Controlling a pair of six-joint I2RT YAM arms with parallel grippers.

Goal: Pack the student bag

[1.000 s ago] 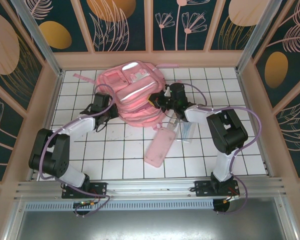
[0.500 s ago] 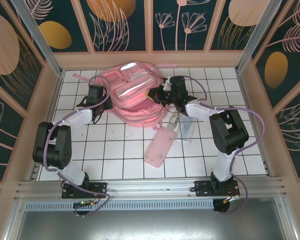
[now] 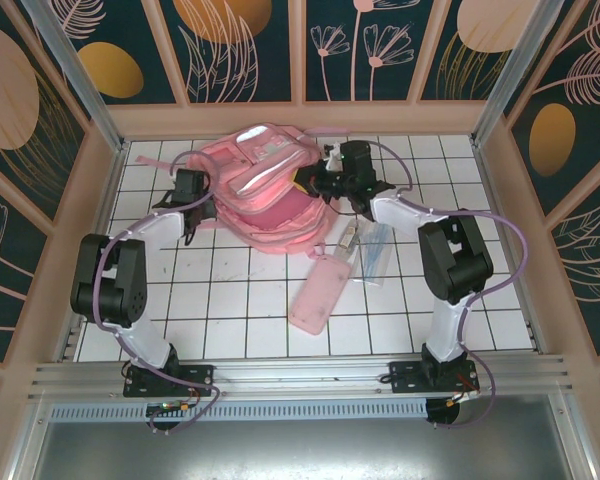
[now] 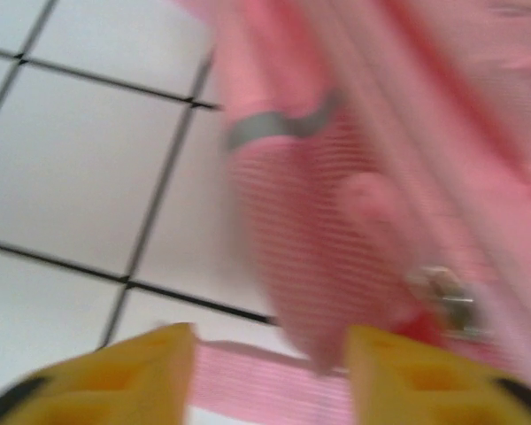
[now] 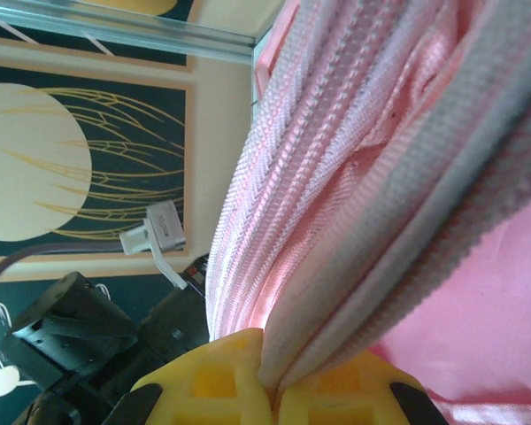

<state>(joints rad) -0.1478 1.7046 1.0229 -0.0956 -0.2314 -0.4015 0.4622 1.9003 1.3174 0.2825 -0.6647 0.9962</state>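
Observation:
The student bag (image 3: 265,185), a big pink backpack with a silver stripe, lies at the back of the tiled table. My left gripper (image 3: 192,192) is at its left side. In the left wrist view this gripper (image 4: 270,354) is open. Its yellow fingers (image 4: 133,372) stand apart, with a pink strap (image 4: 265,382) lying flat beyond the gap and the bag's mesh side (image 4: 336,204) just ahead. My right gripper (image 3: 327,184) is at the bag's right edge. There it (image 5: 273,372) is shut on a fold of the bag's pink fabric and grey zipper tape (image 5: 363,177).
A flat pink pencil case (image 3: 320,292) lies on the tiles in front of the bag. A clear packet with blue in it (image 3: 376,256) sits to its right. Wooden walls (image 3: 300,118) close in the table at the back and both sides.
My left gripper has opened and moved back and left along the bag's side. The right gripper stays shut on the bag, whose front flap has been pulled up and back, opening it wider.

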